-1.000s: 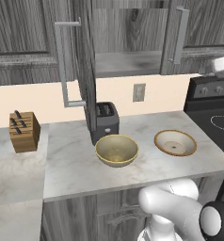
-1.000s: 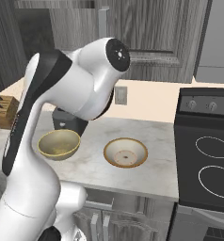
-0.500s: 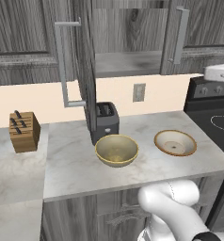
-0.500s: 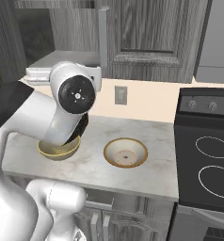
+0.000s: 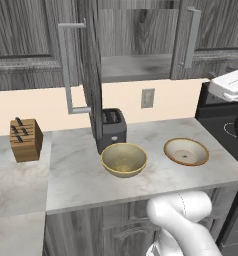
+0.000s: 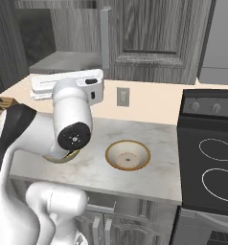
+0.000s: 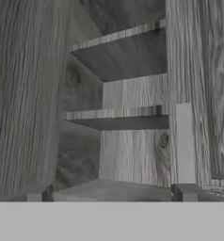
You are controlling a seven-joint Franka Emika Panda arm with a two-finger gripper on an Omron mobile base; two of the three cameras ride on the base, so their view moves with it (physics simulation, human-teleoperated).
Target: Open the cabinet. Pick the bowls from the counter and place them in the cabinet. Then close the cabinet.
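The cabinet point(image 5: 136, 67) stands open, only the left door swung out, with a grey shelf inside. Its left bar handle point(image 5: 66, 65) and right bar handle point(image 5: 193, 37) are free. On the counter point(image 5: 76, 175) sit the deep olive-yellow bowl point(image 5: 123, 160) and, to its right, the shallower tan-rimmed bowl point(image 5: 186, 151). In the right base view the tan bowl point(image 6: 128, 155) is in plain sight and my arm hides most of the olive bowl point(image 6: 58, 158). My white hand point(image 6: 68, 85) hovers above the counter, to the right of the cabinet. My gripper point(image 7: 109, 194) is open and empty, facing the cabinet's shelves.
A dark toaster point(image 5: 113, 127) stands behind the olive bowl, under the open left door. A wooden knife block point(image 5: 25, 140) sits at the left. The black stovetop point(image 6: 211, 162) borders the counter on the right. My arm point(image 6: 70, 129) rises in front of the counter.
My arm has swung down and over in front of the counter, and the hand has come a little lower at shelf height. Both bowls and the doors have stayed put.
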